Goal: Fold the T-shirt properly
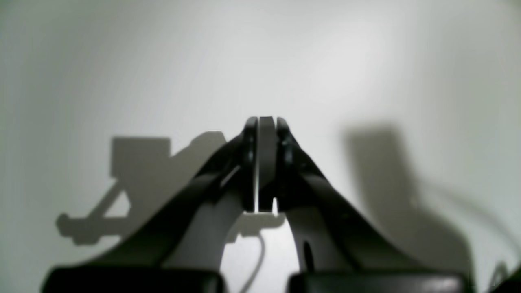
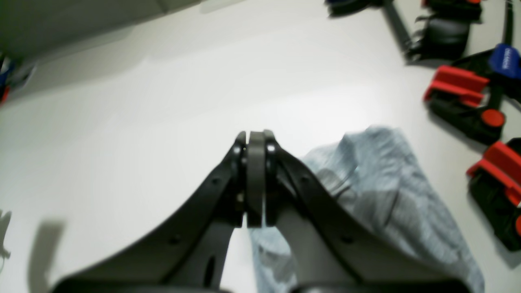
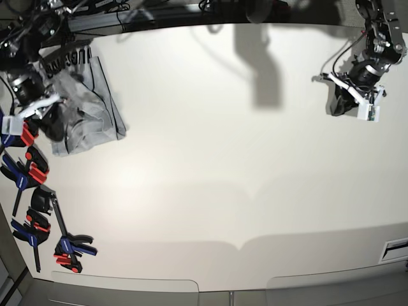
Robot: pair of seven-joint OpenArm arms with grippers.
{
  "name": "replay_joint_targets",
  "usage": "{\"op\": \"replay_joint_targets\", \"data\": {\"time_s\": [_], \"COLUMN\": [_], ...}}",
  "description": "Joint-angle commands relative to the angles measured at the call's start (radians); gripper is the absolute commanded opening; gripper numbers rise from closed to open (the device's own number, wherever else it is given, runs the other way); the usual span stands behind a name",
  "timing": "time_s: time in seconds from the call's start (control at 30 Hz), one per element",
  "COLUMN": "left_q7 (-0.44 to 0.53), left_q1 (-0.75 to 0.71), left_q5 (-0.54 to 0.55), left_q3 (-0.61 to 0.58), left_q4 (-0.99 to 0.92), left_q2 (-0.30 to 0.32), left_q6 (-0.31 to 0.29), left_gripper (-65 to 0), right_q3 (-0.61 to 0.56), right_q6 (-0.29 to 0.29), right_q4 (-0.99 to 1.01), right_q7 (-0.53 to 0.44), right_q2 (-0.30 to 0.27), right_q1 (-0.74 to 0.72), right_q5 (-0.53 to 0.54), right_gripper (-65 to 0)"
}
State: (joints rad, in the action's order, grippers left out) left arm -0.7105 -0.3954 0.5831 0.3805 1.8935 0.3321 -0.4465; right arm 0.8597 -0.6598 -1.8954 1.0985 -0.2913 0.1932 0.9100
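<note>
Grey T-shirt [image 3: 86,108], one; several tools

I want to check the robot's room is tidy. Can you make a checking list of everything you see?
Surface: wide white table, bare in the middle.
Job's things: crumpled light grey cotton T-shirt with black lettering, at the table's edge, loosely folded.
Clutter: red, blue and black bar clamps lying beside the shirt.
Hands: left hand shut, empty; right hand shut, empty, above the shirt.
Cables: black cable on the left arm.
Surroundings: dark frame beyond the table's edge.
</note>
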Motion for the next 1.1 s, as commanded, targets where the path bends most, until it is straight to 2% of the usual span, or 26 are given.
{"op": "replay_joint_targets", "data": {"time_s": [0.0, 0.07, 0.23, 0.4, 0.53, 0.7, 0.87, 0.93, 1.07], "left_q7": [0.023, 0.023, 0.019, -0.066, -0.093, -0.093, -0.080, -0.049, -0.032], "left_q1": [-0.007, -0.038, -0.167, -0.340, -0.470, -0.594, -0.617, -0.602, -0.534], "left_q5": [0.021, 0.037, 0.036, 0.015, -0.045, -0.040, -0.039, -0.027, 0.039], "left_q3": [0.006, 0.006, 0.006, 0.006, 0.006, 0.006, 0.006, 0.005, 0.004], "left_q4": [0.034, 0.072, 0.238, 0.392, 0.382, 0.259, -0.011, -0.140, -0.397], "left_q2": [0.014, 0.013, 0.012, 0.012, 0.012, 0.012, 0.012, 0.012, 0.012], "left_q6": [-0.014, -0.019, -0.019, -0.031, -0.034, -0.034, -0.033, -0.034, -0.034], "left_gripper": [-65.0, -65.0, -65.0, -65.0, -65.0, -65.0, -65.0, -65.0, -65.0], "right_q3": [0.005, 0.005, 0.005, 0.005, 0.004, -0.021, -0.194, -0.301, -0.526], "right_q6": [-0.019, -0.038, -0.038, -0.038, -0.038, -0.038, -0.038, -0.038, -0.038], "right_q4": [-0.046, -0.099, -0.200, -0.233, -0.232, -0.232, -0.209, -0.164, 0.009], "right_q7": [-0.014, 0.006, 0.091, 0.204, 0.262, 0.269, 0.228, 0.153, -0.037], "right_q2": [-0.019, -0.019, -0.016, -0.016, -0.016, -0.016, -0.016, -0.017, -0.022], "right_q1": [0.016, 0.067, 0.180, 0.315, 0.460, 0.620, 0.737, 0.762, 0.768], "right_q5": [0.051, 0.097, 0.229, 0.334, 0.357, 0.349, 0.253, 0.149, -0.138], "right_gripper": [-65.0, -65.0, -65.0, -65.0, -65.0, -65.0, -65.0, -65.0, -65.0]}}
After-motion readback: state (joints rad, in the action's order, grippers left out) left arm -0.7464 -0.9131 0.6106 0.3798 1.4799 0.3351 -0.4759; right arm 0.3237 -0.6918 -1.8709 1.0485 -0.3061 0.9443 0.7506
